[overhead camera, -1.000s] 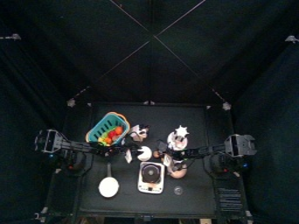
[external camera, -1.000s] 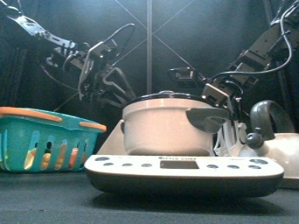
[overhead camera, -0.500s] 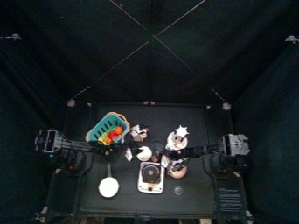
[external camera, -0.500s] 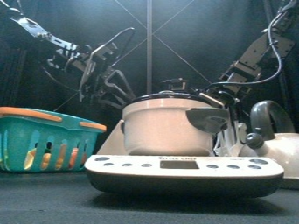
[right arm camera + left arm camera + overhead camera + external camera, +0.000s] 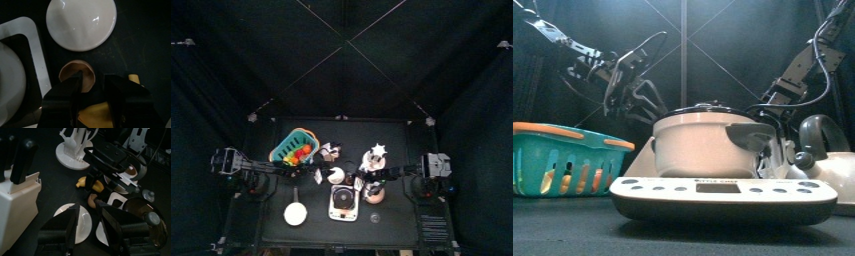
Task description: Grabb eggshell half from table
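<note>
The teal basket (image 5: 560, 155) stood on the left part of the tabletop (image 5: 398, 225), with orange and yellow items visible through its slots. Behind and above it, the left tool (image 5: 631, 88) hung clear of the tabletop on its arm, jaws set wide with nothing between them. In the left wrist view, a white knife block (image 5: 17, 188) with black handles stood to one side, and a white mug tree (image 5: 77, 150) stood beyond it. The multicooker (image 5: 720, 170), a white pot with a lid on a white control base, occupied the front centre of the tabletop. Behind it, near the middle of the tabletop, lay a white rounded dish (image 5: 80, 24). The eggshell half (image 5: 79, 71), brown, lay on the tabletop just beside this dish, between the dish and a yellow item (image 5: 97, 114) that could not be identified with certainty. The right tool (image 5: 99, 80) pointed down over this spot with its jaws apart and held nothing. One jaw tip overlapped the rim of the eggshell half in the right wrist view, while the other stood over the yellow item. Contact between jaw and shell could not be confirmed. In the front view, the right tool was largely hidden behind the multicooker lid. A metal kettle (image 5: 820, 145) with a dark handle stood at the right, close beside the multicooker.
</note>
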Controlling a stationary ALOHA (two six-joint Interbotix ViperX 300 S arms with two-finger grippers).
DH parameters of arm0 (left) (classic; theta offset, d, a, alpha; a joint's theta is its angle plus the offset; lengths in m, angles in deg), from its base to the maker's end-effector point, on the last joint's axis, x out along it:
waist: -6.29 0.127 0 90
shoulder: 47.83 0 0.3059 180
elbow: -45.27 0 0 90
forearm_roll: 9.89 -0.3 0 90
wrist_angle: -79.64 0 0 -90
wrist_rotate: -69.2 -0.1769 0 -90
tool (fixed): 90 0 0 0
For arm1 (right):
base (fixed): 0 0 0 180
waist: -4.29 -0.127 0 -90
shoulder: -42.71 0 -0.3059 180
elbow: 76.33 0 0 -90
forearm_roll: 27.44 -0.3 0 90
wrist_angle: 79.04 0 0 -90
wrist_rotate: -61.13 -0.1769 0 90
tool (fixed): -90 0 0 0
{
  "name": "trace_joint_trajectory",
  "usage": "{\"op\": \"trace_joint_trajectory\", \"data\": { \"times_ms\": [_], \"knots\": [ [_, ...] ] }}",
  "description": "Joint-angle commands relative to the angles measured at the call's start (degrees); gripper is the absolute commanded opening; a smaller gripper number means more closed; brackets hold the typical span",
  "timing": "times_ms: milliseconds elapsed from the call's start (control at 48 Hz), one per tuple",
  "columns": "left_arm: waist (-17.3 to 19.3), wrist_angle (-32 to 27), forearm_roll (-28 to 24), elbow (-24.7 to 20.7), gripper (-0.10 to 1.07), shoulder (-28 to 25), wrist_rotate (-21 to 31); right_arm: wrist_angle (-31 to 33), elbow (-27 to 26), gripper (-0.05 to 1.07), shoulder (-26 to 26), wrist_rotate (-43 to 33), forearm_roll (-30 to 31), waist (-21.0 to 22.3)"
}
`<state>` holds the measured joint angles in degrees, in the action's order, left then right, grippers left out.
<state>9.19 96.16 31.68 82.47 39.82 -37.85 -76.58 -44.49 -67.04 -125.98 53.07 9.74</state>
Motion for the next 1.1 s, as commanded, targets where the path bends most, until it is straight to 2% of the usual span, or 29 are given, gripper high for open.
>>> {"op": "trace_joint_trajectory", "data": {
  "times_ms": [0, 250, 354, 1083],
  "knots": [
    [0.18, 0.18, 0.09, -0.97, 0.74, 0.88, 0.0, 1.49, -0.97, 0.69, 0.79, 0.0, -0.53, 0.7],
    [0.18, 0.18, 0.09, -0.88, 0.74, 0.88, 0.0, 3.43, -1.14, 0.48, 1.05, 0.0, -0.62, 0.7],
    [0.18, 0.18, 0.0, -0.88, 0.74, 0.88, 0.0, 4.66, -1.32, 0.43, 1.76, 0.0, -0.62, 0.7],
    [-0.26, 0.18, 0.0, -0.97, 0.74, 1.14, -0.09, 12.66, -1.58, 0.43, 8.09, 0.0, -0.26, 0.7]
  ]
}}
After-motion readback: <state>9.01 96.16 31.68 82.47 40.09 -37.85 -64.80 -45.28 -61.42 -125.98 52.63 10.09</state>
